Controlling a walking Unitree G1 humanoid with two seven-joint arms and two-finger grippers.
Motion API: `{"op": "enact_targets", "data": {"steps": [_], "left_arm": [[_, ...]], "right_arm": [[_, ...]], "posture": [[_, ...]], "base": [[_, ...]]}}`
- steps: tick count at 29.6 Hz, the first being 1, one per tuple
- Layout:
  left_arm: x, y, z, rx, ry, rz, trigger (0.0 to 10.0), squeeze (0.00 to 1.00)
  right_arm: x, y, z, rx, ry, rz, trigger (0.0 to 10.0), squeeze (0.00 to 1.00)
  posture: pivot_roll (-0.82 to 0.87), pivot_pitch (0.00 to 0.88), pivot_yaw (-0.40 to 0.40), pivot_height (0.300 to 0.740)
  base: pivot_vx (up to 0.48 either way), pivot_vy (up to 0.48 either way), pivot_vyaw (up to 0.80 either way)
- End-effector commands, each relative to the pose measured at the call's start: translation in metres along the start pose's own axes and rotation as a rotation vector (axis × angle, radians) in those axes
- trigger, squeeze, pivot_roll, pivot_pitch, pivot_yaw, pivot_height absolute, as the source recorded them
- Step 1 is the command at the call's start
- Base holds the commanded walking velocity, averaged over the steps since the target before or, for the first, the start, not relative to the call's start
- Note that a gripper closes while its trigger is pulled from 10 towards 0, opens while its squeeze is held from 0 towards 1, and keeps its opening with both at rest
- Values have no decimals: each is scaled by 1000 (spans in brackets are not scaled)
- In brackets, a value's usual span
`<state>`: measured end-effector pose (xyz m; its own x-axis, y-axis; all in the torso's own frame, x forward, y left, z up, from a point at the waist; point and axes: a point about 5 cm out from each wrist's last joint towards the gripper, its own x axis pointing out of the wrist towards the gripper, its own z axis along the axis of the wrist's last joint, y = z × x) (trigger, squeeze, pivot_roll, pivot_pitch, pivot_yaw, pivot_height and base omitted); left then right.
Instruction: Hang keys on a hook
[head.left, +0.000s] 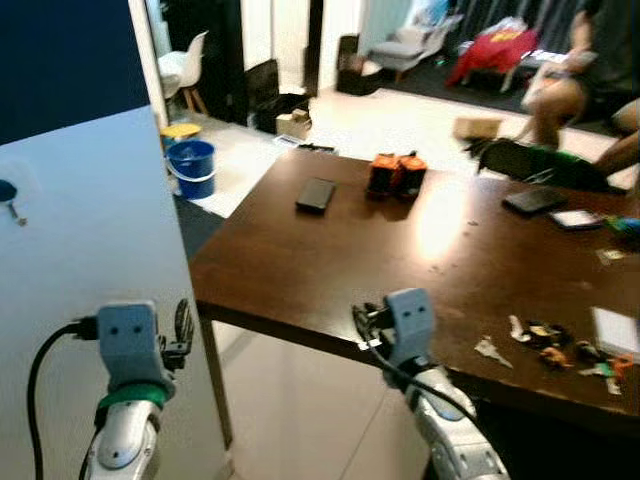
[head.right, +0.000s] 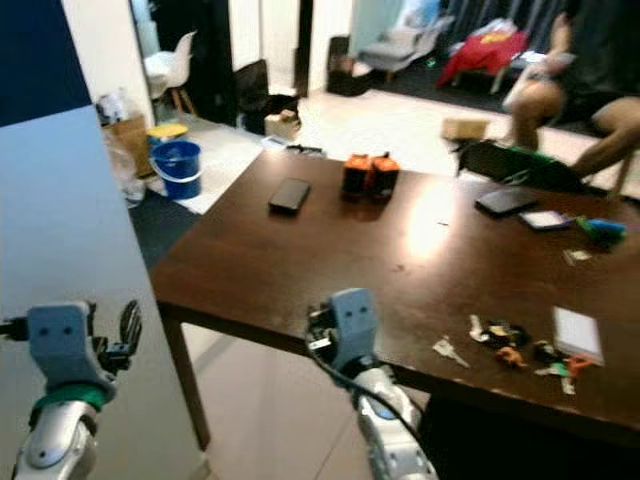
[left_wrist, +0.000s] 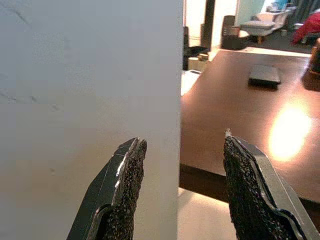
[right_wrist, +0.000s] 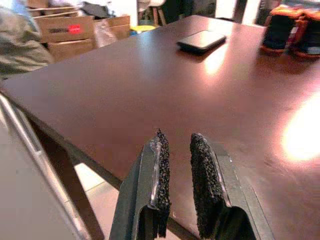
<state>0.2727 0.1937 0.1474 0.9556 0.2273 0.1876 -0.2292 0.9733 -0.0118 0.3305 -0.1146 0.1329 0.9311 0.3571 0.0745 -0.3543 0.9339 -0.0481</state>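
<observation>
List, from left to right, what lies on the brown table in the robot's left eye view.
black phone → orange-and-black pair of objects → silver key → dark wallet-like item → cluster of small keys and trinkets → white card.

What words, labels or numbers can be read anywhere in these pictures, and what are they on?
No text can be read.
Brown cardboard box: a red label, too blurred to read.
Red cloth with a yellow print over a far chair: print too small to read.
White card on the dark brown wooden table: no legible marks.
Black phone: screen dark.
</observation>
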Motion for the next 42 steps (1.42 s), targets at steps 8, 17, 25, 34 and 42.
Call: {"op": "enact_targets", "data": {"steps": [8,17,25,34,42], "left_arm": [[-2,5,-5,-1,34,20,10000,0],[-3,4,-5,10,40,8,10000,0],[-2,6,-4,14,35,13,10000,0],[0,2,-3,5,33,-1,10000,0],[-1,1,-4,-28,33,1,10000,0]], "right_arm": [[1,8,-5,20,24,26,10000,0],[2,6,-9,24,42,10,10000,0],[2,9,-13,55,71,3,10000,0],[4,2,-11,46,70,-15,10000,0],[1,1,-8,44,41,-29,10000,0]], "posture": [[-145,7,71,740],[-131,2,67,740],[-144,0,73,740],[-140,0,78,740],[-158,0,90,740]], "base": [[0,0,-780],[0,0,-242],[0,0,-500],[0,0,-267],[0,0,0]]}}
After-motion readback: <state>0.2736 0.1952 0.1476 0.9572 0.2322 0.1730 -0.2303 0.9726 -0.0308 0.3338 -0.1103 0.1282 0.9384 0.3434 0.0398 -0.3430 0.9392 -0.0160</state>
